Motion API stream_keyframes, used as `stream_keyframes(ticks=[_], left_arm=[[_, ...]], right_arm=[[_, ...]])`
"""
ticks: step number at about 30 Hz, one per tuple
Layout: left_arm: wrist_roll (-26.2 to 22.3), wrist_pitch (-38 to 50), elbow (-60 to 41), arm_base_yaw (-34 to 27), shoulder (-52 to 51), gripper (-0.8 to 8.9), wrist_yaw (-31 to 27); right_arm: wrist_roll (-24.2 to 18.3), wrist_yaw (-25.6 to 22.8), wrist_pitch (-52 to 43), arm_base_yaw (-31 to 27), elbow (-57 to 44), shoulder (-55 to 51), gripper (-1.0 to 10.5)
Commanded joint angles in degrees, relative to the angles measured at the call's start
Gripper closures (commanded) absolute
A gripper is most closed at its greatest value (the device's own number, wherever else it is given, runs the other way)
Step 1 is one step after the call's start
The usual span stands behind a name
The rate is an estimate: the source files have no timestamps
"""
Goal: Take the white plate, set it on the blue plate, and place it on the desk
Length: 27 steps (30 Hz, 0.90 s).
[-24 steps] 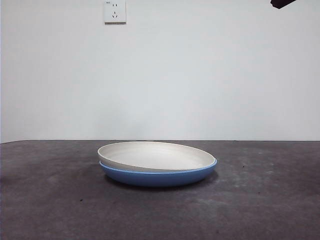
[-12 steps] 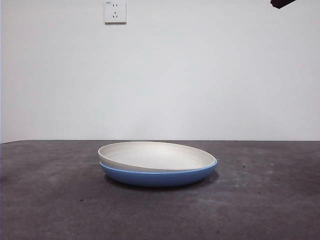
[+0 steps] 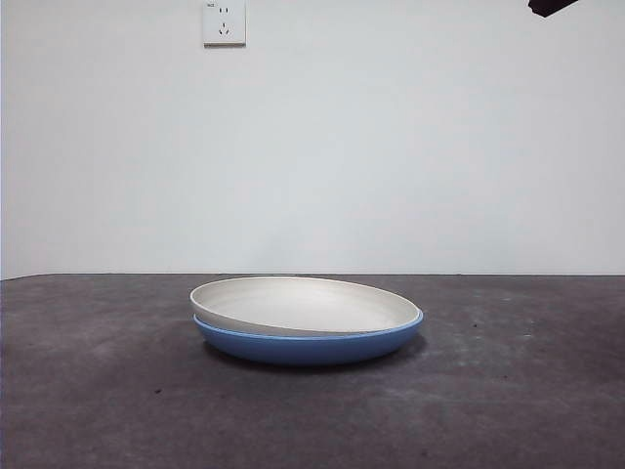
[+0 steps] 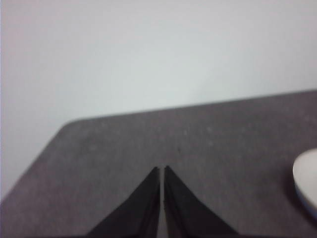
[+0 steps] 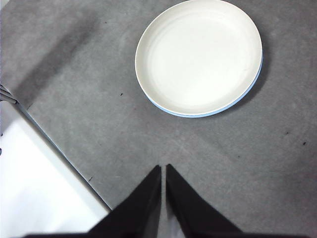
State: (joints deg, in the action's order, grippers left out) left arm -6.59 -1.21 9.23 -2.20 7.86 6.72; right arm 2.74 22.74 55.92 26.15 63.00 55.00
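white plate [image 3: 305, 305] rests nested on blue plate [image 3: 311, 346].

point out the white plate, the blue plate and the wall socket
white plate [image 3: 305, 305], front view, on its inner surface
blue plate [image 3: 309, 348], front view, on its outer side wall
wall socket [image 3: 225, 21], front view, on its faceplate

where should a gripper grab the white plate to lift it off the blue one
Probably by the rim. The white plate sits tilted in the blue plate; in the front view its left edge rides higher and overhangs, leaving room for a lower jaw. Come in low from that side and pinch across the thin rim.
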Motion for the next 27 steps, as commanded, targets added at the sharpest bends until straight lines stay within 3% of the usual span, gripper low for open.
stream_keyframes(ticks=[1, 7, 17, 27], left_arm=[[-0.6, 0.6, -2.4, -0.1, -1.7, 7.98, -0.2], [-0.6, -0.3, -6.6, -0.1, -5.2, 7.98, -0.2], [-0.6, -9.1, -8.6, 0.0, -7.7, 7.98, -0.2], [1.7, -9.3, -8.6, 0.0, -7.7, 7.98, -0.2]], right_arm=[[-0.9, 0.2, -0.5, 0.3, 1.2, 0.3, 9.4], [-0.8, 0.2, -0.5, 0.3, 1.2, 0.3, 9.4], [-0.8, 0.2, -0.6, 0.3, 1.2, 0.3, 9.4], [-0.8, 0.2, -0.6, 0.3, 1.2, 0.3, 9.4]])
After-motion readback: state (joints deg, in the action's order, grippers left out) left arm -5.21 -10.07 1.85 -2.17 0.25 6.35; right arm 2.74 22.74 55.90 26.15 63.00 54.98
